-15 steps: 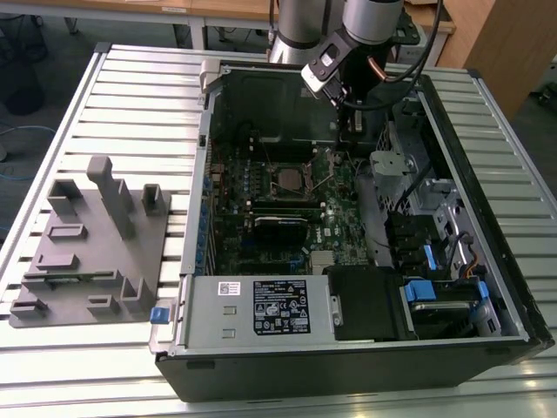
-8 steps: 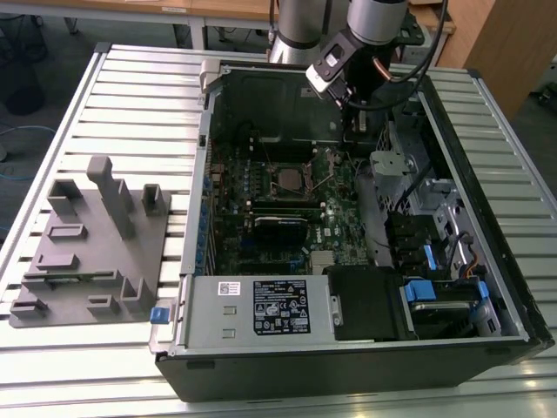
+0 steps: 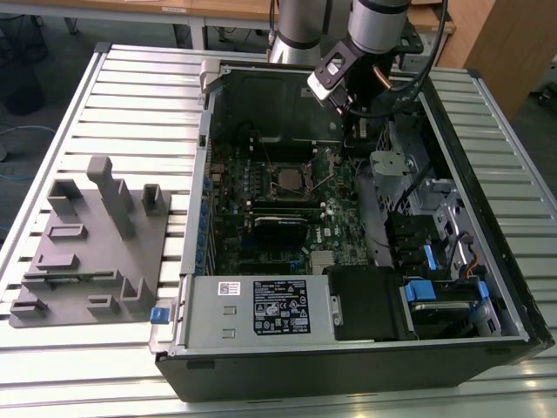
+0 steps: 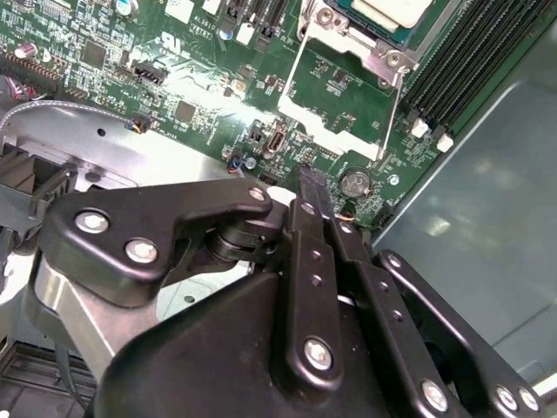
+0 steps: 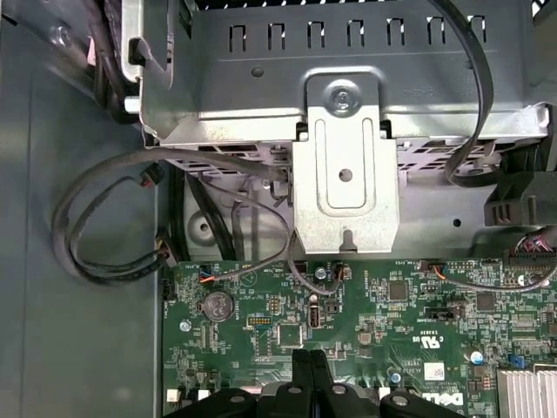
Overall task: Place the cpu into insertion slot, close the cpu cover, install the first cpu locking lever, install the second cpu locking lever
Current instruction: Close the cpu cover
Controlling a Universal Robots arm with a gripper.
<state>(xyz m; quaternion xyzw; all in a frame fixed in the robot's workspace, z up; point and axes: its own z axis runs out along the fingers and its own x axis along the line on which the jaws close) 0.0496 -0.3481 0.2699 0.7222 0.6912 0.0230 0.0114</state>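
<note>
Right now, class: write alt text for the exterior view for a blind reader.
A robot arm reaches down into an open computer case lying on a slatted metal table, above its green motherboard. A grey fixture block sits at the exterior view's left.

silvery cpu (image 4: 393,7) sits in insertion slot (image 4: 376,54); cpu cover (image 4: 331,129) open

Printed labels inside the open computer case

A black label (image 3: 281,306) and a small white sticker (image 3: 229,288) sit on the grey power supply box (image 3: 207,319). Fine white lettering dots the green circuit board (image 5: 261,300) in both wrist views, mostly too fine to read.
</note>
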